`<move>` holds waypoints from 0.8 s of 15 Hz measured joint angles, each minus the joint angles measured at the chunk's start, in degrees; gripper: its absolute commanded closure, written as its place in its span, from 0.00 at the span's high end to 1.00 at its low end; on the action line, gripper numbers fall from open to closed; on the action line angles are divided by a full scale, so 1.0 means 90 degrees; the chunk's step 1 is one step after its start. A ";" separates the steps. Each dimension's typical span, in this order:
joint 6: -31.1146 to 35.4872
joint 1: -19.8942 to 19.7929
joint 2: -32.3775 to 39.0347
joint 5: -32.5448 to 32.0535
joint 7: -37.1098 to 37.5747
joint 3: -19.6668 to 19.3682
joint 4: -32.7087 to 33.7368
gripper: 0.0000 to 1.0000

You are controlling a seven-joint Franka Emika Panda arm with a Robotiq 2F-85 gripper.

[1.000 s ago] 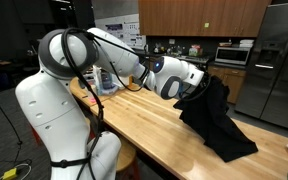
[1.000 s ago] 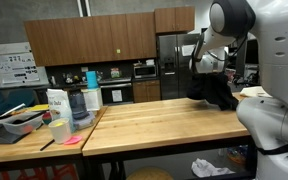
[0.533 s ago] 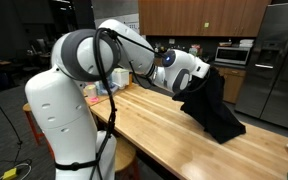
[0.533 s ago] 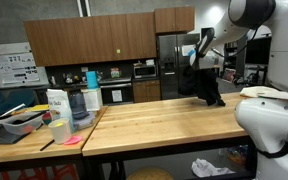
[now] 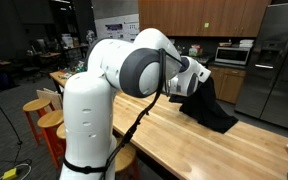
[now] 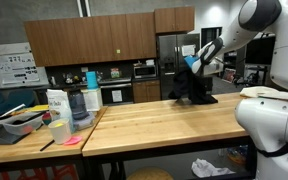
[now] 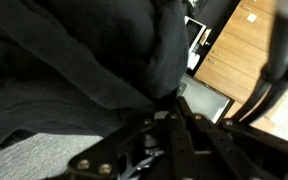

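A robot gripper (image 6: 197,68) is clamped shut on a black cloth (image 6: 194,92), whose lower part rests on the far end of a wooden table (image 6: 154,125). Well apart, a grey tray (image 6: 17,124) holds items too small to tell, near a pale cup (image 6: 57,131).

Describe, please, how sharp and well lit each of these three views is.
Wrist view: close and soft; the black cloth fills most of it as a dark mass with few folds, the tool in shadow. In an exterior view, even room light, the white arm large and slightly soft. In an exterior view the wooden table is evenly lit, but the cloth is a small featureless patch.
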 measured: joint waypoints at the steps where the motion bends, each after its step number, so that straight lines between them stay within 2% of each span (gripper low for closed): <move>1: 0.0000 -0.0291 -0.0117 -0.0277 0.0048 0.0245 -0.0022 0.01; 5: 0.0000 -0.1621 -0.0223 -0.1060 0.0086 0.1222 -0.0238 0.01; 9: 0.0000 -0.2820 -0.0197 -0.1390 0.0085 0.2128 -0.0476 0.01; 12: 0.0000 -0.4062 -0.0212 -0.0223 -0.1030 0.3501 -0.0826 0.01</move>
